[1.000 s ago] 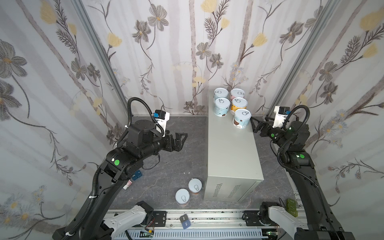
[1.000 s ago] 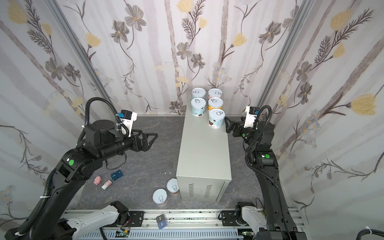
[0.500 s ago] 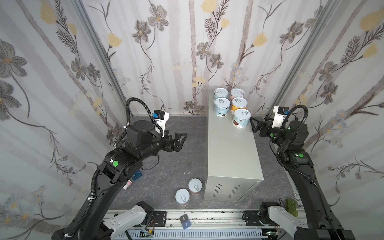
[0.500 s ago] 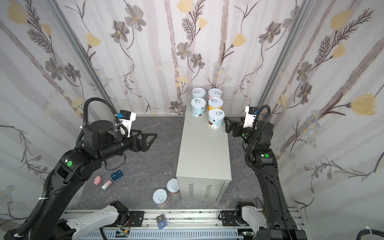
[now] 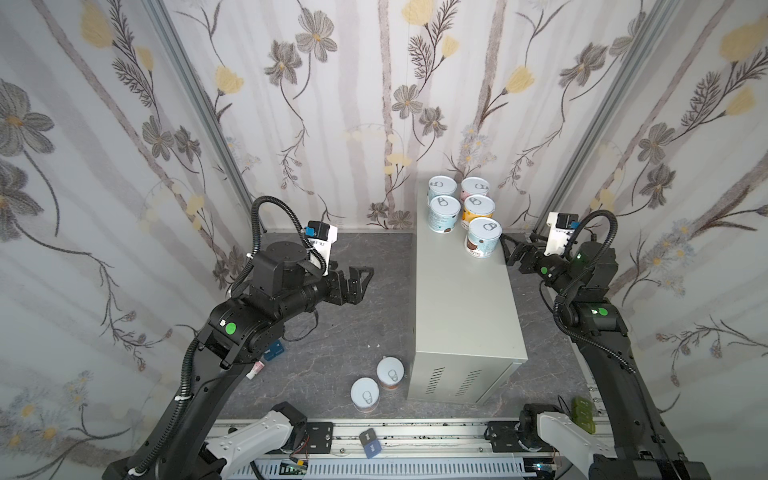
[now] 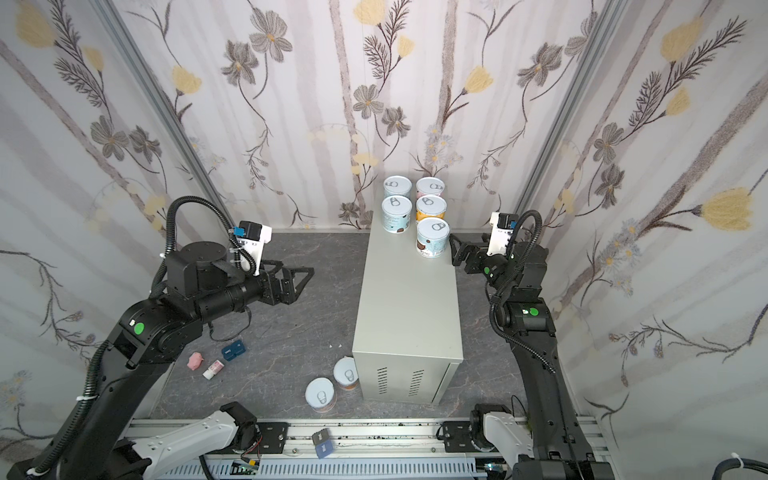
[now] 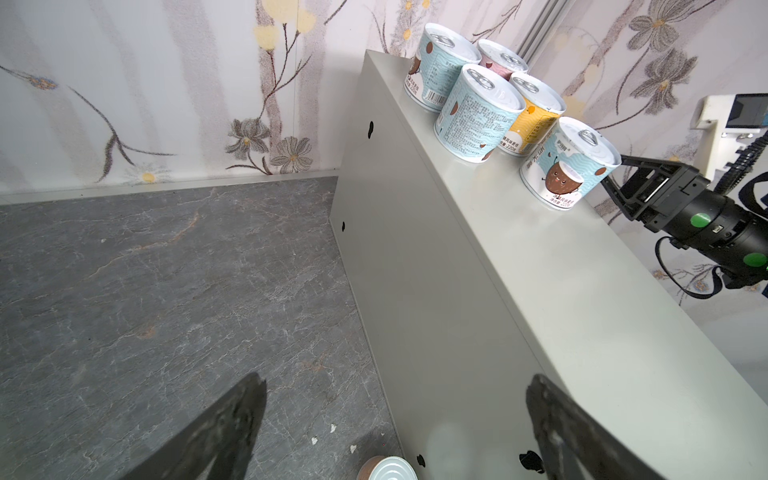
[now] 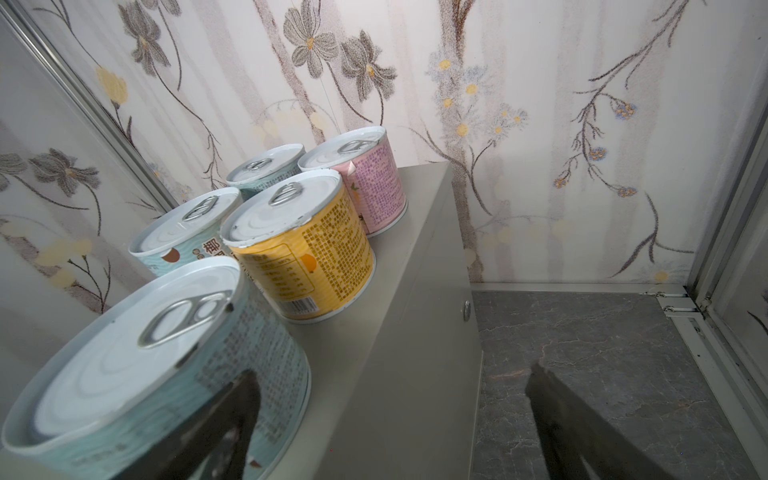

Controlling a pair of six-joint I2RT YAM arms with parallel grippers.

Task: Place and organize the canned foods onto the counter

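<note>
The counter is a tall light-grey metal box standing on the dark floor. Several canned foods stand upright at its far end, among them a pink one, an orange one and a light blue one nearest the front. Two more cans stand on the floor by the counter's near left corner. My right gripper is open and empty, just right of the light blue can at the counter's edge. Over the floor left of the counter, my left gripper hangs open and empty.
A small blue box, a pink lump and a white tube lie on the floor under the left arm. Flowered walls close in the back and both sides. The metal rail runs along the front.
</note>
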